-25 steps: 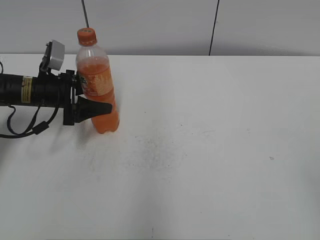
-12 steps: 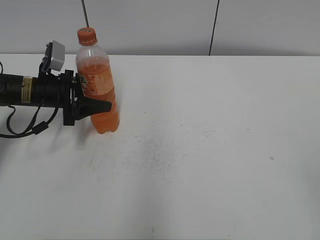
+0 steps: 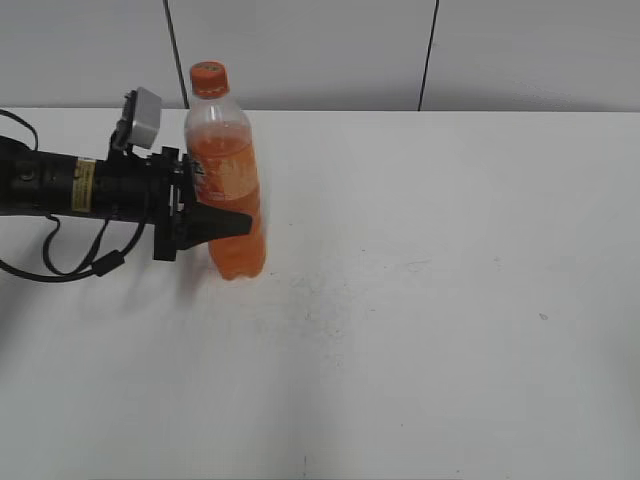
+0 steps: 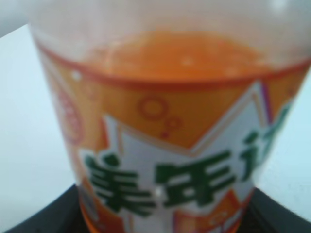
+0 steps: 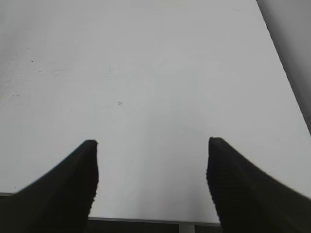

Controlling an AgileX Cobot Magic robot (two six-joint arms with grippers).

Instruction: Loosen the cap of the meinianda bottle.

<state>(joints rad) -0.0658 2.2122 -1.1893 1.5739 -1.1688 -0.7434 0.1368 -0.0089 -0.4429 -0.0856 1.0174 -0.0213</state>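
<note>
Meinianda bottle (image 3: 228, 190) stood upright at left of centre in the exterior frame, base on the white tabletop (image 3: 450, 300). Left gripper (image 3: 225, 222) was closed around the bottle's body at and below the label band; one dark finger ran across the front of it. In the left wrist view the label (image 4: 175, 160) filled the frame, dark finger edges at both lower corners.

Bottle was nearly full of orange liquid, so likely weighty and top-heavy when tilted. Clear plastic wall probably thin and smooth; a hard squeeze could dent it (ribbed lower body should be stiffer). The mid-body hold looked sound for bracing against twist.

Cap (image 3: 208, 77) sat at top of the bottle, upper left of the frame, untouched. Small, ribbed edge — judged best taken from above, across the ribs, for bite.

Right gripper (image 5: 151, 160) stood wide open, empty, over bare tabletop; not seen in the exterior frame.
</note>
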